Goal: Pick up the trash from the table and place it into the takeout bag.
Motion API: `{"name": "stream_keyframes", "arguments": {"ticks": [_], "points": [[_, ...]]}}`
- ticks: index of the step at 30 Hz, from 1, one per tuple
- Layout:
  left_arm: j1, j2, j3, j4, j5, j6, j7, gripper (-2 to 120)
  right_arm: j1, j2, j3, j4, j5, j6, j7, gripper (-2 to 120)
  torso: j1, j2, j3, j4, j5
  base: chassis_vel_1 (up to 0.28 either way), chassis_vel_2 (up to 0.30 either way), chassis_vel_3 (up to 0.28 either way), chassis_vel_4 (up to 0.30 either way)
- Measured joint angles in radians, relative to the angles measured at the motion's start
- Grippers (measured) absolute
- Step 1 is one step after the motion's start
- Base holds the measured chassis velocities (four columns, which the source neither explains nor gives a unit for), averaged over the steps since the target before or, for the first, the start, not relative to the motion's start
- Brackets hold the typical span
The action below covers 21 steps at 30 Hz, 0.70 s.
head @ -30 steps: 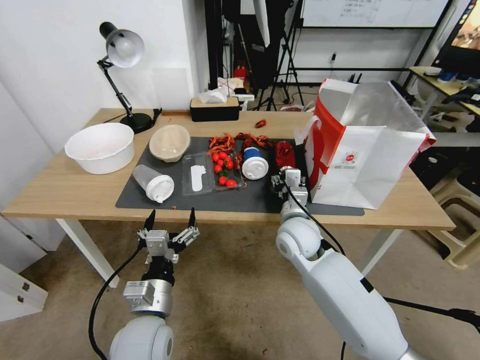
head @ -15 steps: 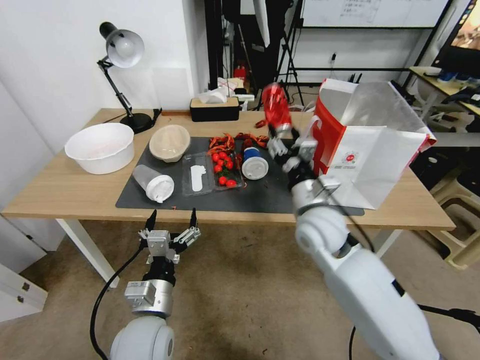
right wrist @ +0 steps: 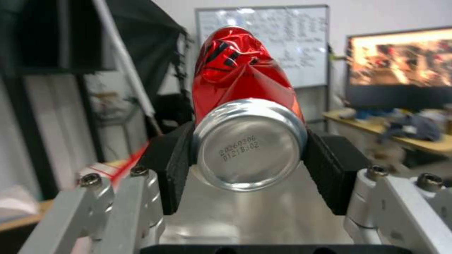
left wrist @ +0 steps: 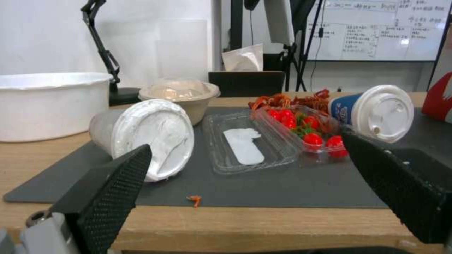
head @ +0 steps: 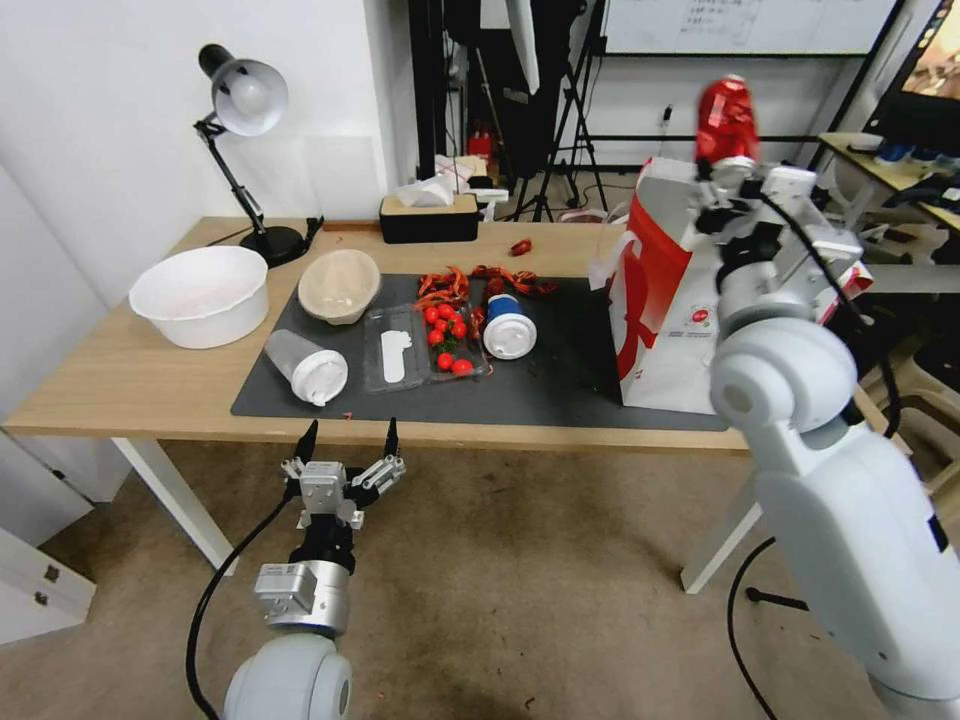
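On the left, a white bowl (head: 200,295) sits on the bare wood of the table (head: 120,385), looking empty. The left gripper (head: 345,432) waits below the table's near edge, fingers spread apart, facing the clear lidded cup (left wrist: 146,137) lying on its side. Mid-mat, an open clear tray (head: 425,345) holds cherry tomatoes — the blue cup (head: 507,327) lies just beside it. On the right, the right gripper (head: 728,175) clamps the dented red can (right wrist: 245,106) at its base, raised above the takeout bag (head: 720,300) — likely so it can drop through the open, foil-lined mouth.
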Motion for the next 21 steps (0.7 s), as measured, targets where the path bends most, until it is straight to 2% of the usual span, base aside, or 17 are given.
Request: {"name": "stream_keyframes", "arguments": {"ticks": [1, 3, 4, 5, 7, 8, 12, 17, 18, 20, 21], "points": [[0.000, 0.000, 0.001, 0.000, 0.001, 0.000, 0.000, 100, 0.008, -0.010, 0.019, 0.000, 0.017, -0.055, 0.040, 52, 0.000, 0.000, 0.000, -0.0002, 0.0000, 0.000, 0.000, 0.000, 0.000], [0.000, 0.000, 0.002, 0.000, 0.002, -0.001, 0.000, 100, 0.011, -0.014, 0.027, -0.001, 0.024, -0.079, 0.058, 52, 0.000, 0.000, 0.000, -0.0002, 0.0001, 0.000, 0.000, 0.000, 0.000], [0.000, 0.000, 0.002, 0.000, 0.002, -0.001, 0.000, 100, 0.015, -0.017, 0.037, -0.004, 0.032, -0.108, 0.081, 58, 0.000, 0.000, 0.000, -0.0001, 0.0002, 0.000, 0.000, 0.000, 0.000], [0.000, 0.000, 0.002, 0.000, 0.002, -0.001, 0.000, 100, 0.015, -0.017, 0.037, -0.004, 0.032, -0.108, 0.081, 58, 0.000, 0.000, 0.000, -0.0001, 0.0002, 0.000, 0.000, 0.000, 0.000], [0.002, 0.000, 0.003, 0.000, 0.003, -0.003, 0.000, 100, 0.013, -0.020, 0.086, -0.017, 0.056, -0.178, 0.126, 68, 0.000, 0.000, 0.000, 0.0000, 0.0000, 0.000, 0.000, 0.000, 0.000], [0.002, 0.000, 0.003, 0.000, 0.003, -0.003, 0.000, 100, 0.013, -0.020, 0.086, -0.017, 0.056, -0.178, 0.126, 68, 0.000, 0.000, 0.000, 0.0000, 0.0000, 0.000, 0.000, 0.000, 0.000], [0.009, 0.000, 0.002, -0.006, 0.003, -0.007, 0.002, 100, 0.002, -0.020, 0.130, -0.021, 0.102, -0.215, 0.145, 88, 0.000, 0.000, 0.000, 0.0001, 0.0000, 0.000, 0.000, 0.000, 0.000], [0.011, 0.000, 0.002, -0.012, 0.004, -0.007, 0.003, 100, -0.007, -0.022, 0.139, -0.019, 0.120, -0.212, 0.143, 98, 0.000, 0.000, 0.000, 0.0000, 0.0000, 0.000, 0.000, 0.000, 0.000], [0.012, 0.000, 0.002, -0.012, 0.004, -0.007, 0.003, 100, -0.006, -0.022, 0.138, -0.019, 0.133, -0.176, 0.135, 100, 0.000, 0.000, 0.000, 0.0000, 0.0000, 0.000, 0.000, 0.000, 0.000], [0.012, 0.000, 0.002, -0.013, 0.004, -0.007, 0.003, 100, -0.008, -0.022, 0.138, -0.012, 0.158, -0.062, 0.056, 100, 0.000, 0.000, 0.000, 0.0000, 0.0000, 0.000, 0.000, 0.000, 0.000], [0.012, 0.000, 0.002, -0.013, 0.004, -0.007, 0.003, 100, -0.008, -0.022, 0.138, -0.012, 0.158, -0.062, 0.056, 100, 0.000, 0.000, 0.000, 0.0000, 0.0000, 0.000, 0.000, 0.000, 0.000]]}}
